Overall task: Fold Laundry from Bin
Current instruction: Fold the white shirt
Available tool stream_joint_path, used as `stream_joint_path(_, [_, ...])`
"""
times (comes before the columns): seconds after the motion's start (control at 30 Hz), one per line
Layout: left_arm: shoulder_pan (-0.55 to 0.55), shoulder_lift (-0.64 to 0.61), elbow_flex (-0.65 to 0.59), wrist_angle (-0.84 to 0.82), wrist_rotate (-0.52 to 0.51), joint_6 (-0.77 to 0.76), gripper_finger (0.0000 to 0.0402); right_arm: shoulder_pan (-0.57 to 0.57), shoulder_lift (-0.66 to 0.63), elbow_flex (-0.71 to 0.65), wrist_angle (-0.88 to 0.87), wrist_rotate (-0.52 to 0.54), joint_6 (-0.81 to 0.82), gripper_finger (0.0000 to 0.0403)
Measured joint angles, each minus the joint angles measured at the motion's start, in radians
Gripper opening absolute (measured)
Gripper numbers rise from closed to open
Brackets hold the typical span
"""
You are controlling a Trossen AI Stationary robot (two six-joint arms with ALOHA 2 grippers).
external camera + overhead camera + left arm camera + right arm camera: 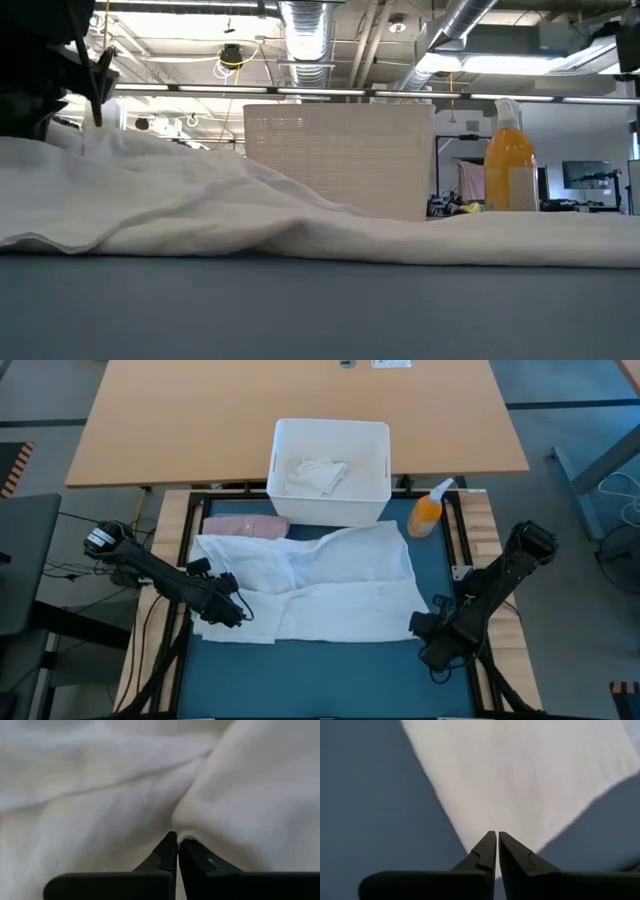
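Fingers (176, 851) on the left arm are pressed together, and they pinch a fold of the big white cloth (330, 585) at its left edge. The right arm's fingers (497, 851) are pressed together too, right at the cloth's near right corner. A bit of white sits at their tips, so they seem to hold that corner, but I cannot be fully sure.

The white cloth lies spread out and wrinkly on the blue mat (330, 670) on the table. Its long way runs from left to right, from one arm to the other. So each arm has its own end: the left gripper (232, 610) is at the left side, and the right gripper (425, 625) is at the right side. The rest of the cloth lies away from both of them, toward the white bin (330, 468).

A folded pink piece (245, 525) lies just beside the bin, at the cloth's far left corner. One more white cloth (318, 473) is crumpled inside the bin. An orange spray bottle (428, 512) stands close to the bin's right side.

I think the next move is to lift the near edge and carry it over toward the bin, both ends together, so the fold comes out straight.
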State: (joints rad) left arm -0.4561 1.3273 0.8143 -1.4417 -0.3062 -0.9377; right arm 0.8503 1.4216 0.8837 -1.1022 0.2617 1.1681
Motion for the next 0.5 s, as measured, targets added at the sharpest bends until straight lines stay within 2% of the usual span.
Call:
stream_joint_path(0.1, [0.009, 0.0, 0.0, -0.056, 0.014, 0.012, 0.0023, -0.015, 0.0, 0.001, 0.054, 0.03, -0.047, 0.0046])
stream_joint_path(0.3, [0.021, 0.0, 0.003, -0.126, 0.057, 0.013, 0.0087, -0.079, 0.0, 0.001, 0.171, 0.051, -0.163, 0.0046])
stream_joint_path(0.4, [0.021, -0.007, 0.024, -0.128, 0.12, 0.024, 0.0117, -0.111, -0.001, 0.001, 0.216, 0.05, -0.222, 0.0047])
stream_joint_path(0.5, [0.014, -0.029, 0.075, -0.132, 0.131, 0.013, 0.0136, -0.14, -0.011, 0.001, 0.239, 0.037, -0.254, 0.0047])
